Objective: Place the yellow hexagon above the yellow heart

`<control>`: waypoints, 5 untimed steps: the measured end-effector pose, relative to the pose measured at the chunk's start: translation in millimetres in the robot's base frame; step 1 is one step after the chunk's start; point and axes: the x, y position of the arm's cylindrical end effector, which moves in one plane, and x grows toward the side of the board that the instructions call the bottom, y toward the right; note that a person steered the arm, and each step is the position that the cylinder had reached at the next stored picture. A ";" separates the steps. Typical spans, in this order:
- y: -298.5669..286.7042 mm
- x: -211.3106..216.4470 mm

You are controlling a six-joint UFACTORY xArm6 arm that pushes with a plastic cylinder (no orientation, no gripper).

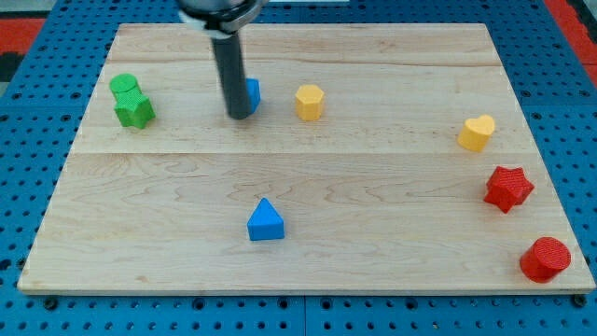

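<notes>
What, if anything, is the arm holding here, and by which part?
Nothing is held. The arm ends in a plain rod; my tip rests on the board right beside a blue block it partly hides, with the yellow hexagon apart to the view's right.

**My arm, up close**

My rod is a straight, smooth cylinder, dark grey to black with a dull lengthwise sheen. It hangs from a wider, rounded black mount, cut off by the view's top edge.

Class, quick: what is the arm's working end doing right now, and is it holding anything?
No gripper: my tip holds nothing, resting against a partly hidden blue block, left of the yellow hexagon.
</notes>
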 end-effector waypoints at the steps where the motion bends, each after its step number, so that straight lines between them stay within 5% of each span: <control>1: 60.3 -6.9; 3: 160.8 -3.4; 5: 172.5 -22.8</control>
